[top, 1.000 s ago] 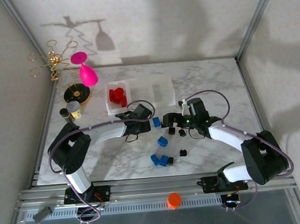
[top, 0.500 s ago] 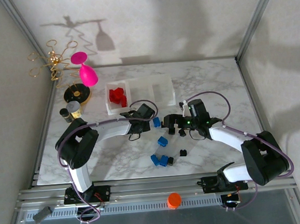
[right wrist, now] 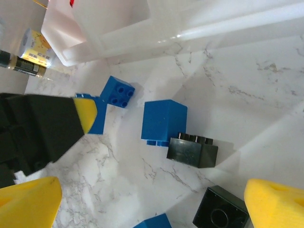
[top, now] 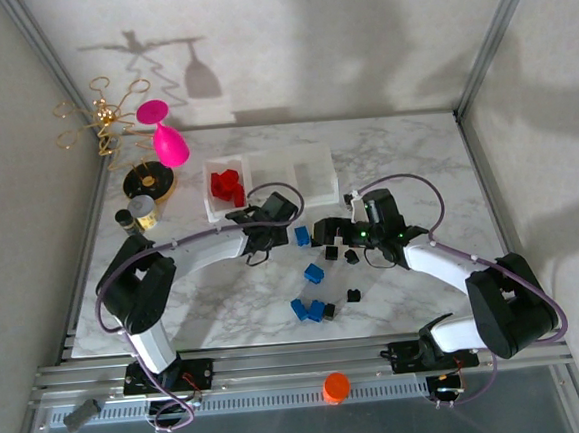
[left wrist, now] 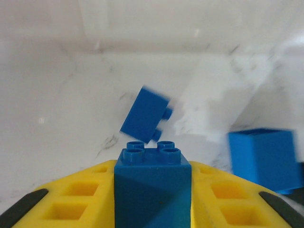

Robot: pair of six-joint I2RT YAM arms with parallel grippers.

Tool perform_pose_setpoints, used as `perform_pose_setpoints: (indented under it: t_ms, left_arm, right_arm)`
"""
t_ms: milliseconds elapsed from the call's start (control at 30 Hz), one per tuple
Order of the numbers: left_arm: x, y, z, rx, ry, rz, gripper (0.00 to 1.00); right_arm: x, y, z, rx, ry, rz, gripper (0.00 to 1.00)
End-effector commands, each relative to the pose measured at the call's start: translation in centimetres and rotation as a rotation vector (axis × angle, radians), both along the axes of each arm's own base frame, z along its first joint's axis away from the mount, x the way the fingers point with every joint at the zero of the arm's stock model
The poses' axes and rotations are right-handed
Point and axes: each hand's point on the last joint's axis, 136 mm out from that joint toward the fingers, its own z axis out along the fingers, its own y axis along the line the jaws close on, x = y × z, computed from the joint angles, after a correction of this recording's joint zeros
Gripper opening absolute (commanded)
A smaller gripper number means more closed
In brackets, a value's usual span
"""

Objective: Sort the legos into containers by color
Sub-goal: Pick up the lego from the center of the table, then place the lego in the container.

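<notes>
My left gripper (left wrist: 152,167) is shut on a blue lego (left wrist: 152,190), studs pointing forward, between its yellow fingers. It hovers just in front of the containers (top: 271,173), as the top view shows of the left gripper (top: 280,223). Red legos (top: 227,186) lie in the leftmost bin. My right gripper (right wrist: 152,205) is open over the marble table, above a blue lego (right wrist: 164,121) that touches a black lego (right wrist: 192,150). Another black lego (right wrist: 221,213) lies by its right finger. Loose blue legos (top: 308,309) and black legos (top: 354,295) lie nearer the bases.
A small grey-lidded jar (top: 141,210), a pink glass (top: 168,141) and a gold wire stand (top: 106,116) crowd the table's back left corner. An orange cap (top: 335,385) sits on the front rail. The two grippers are close together mid-table.
My left gripper has closed on the blue lego and shifted slightly toward the containers. My right arm has stayed where it was, still open.
</notes>
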Motion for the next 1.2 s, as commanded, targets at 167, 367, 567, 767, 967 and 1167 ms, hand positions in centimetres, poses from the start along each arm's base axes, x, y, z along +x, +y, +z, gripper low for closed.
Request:
perform_pose_setpoints:
  t_ms: [167,367,567,767,967,1167]
  left_arm:
    - [6.7,0.2,6.3,0.012,-0.156,0.041,0.35]
    - [11.5,0.5,5.6,0.028,-0.173,0.080,0.34]
    - [15.5,0.8,3.2,0.045,-0.166,0.109,0.34]
    - [17.1,0.2,0.9,0.067,-0.125,0.088,0.40]
    - [17.4,0.1,1.9,0.076,-0.126,0.075,0.49]
    - [15.7,-0.1,5.1,0.031,-0.150,0.046,0.49]
  right_arm:
    - [3.5,0.2,4.0,0.069,-0.109,-0.072,0.99]
    - [4.8,0.4,4.2,0.075,-0.127,-0.089,0.99]
    - [5.6,0.3,4.3,0.075,-0.133,-0.101,0.99]
    - [5.6,0.1,3.9,0.057,-0.124,-0.105,0.99]
    - [5.7,0.0,4.1,0.045,-0.132,-0.099,0.99]
    - [5.0,0.2,4.4,0.038,-0.121,-0.061,0.99]
